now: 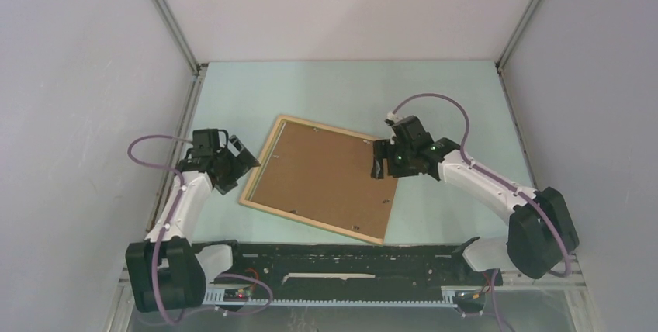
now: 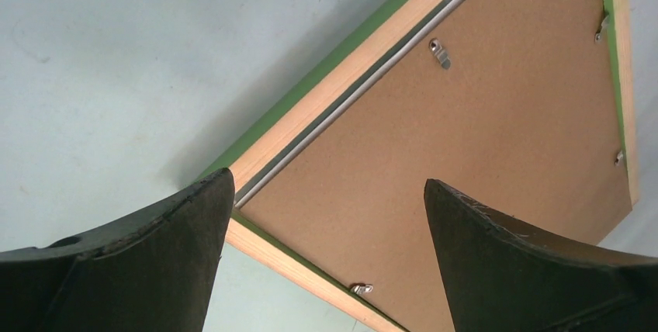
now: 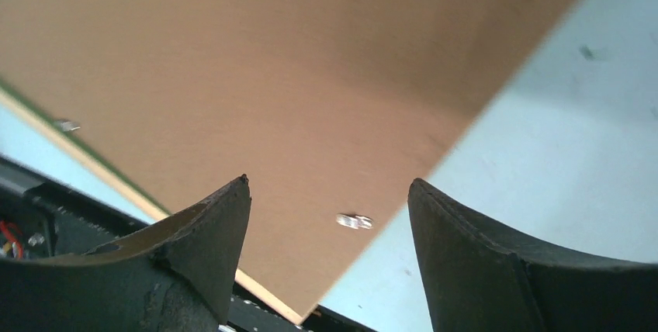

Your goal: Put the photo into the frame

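Left claw (image 2: 327, 183): released, fingers spread wide. Centre-left of the top view, hovering over the left corner of the frame (image 1: 310, 221).
Right claw (image 3: 330, 183): fingers apart, grasping nothing. Centre-right of the top view, over the frame's right edge.
Frame: middle of the pale table (image 1: 349, 88), lying flat and askew between both claws, natural wood side up, green on its outer edge.
Contents of frame: brown backing board (image 1: 322, 173) inside the rails, with small metal clips (image 2: 441, 54) along its border.

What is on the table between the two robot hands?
The frame, its back covered by a brown board, lies between the left gripper and the right gripper. The top view shows it best.
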Controlling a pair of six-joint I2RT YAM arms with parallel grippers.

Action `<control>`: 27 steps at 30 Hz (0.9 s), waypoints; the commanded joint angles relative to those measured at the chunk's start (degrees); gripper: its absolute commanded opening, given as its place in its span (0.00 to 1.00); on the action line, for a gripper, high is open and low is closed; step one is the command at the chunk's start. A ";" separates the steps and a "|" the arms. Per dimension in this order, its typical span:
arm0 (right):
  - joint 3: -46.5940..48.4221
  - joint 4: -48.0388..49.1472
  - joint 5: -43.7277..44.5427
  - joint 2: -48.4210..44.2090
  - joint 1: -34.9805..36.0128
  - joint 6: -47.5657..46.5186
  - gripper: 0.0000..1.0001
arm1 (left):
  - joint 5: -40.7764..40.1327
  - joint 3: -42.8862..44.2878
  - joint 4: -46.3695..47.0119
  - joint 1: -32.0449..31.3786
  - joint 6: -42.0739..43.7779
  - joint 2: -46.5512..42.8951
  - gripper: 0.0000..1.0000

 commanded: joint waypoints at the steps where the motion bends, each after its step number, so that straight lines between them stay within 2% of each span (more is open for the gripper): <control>1: -5.15 -3.63 2.13 -3.67 -4.46 7.33 0.81 | 2.03 6.15 2.01 1.15 2.87 6.10 1.00; 7: -9.08 -1.60 0.63 -5.06 -4.15 12.61 0.78 | 7.81 13.53 3.40 2.77 2.30 22.14 1.00; 10: -9.35 -0.65 0.64 -4.08 -2.41 13.71 0.77 | 7.90 14.97 4.16 2.80 2.69 25.98 1.00; 27: -9.34 2.66 1.39 2.26 1.39 15.94 0.73 | 10.09 11.52 7.88 2.79 3.84 27.13 1.00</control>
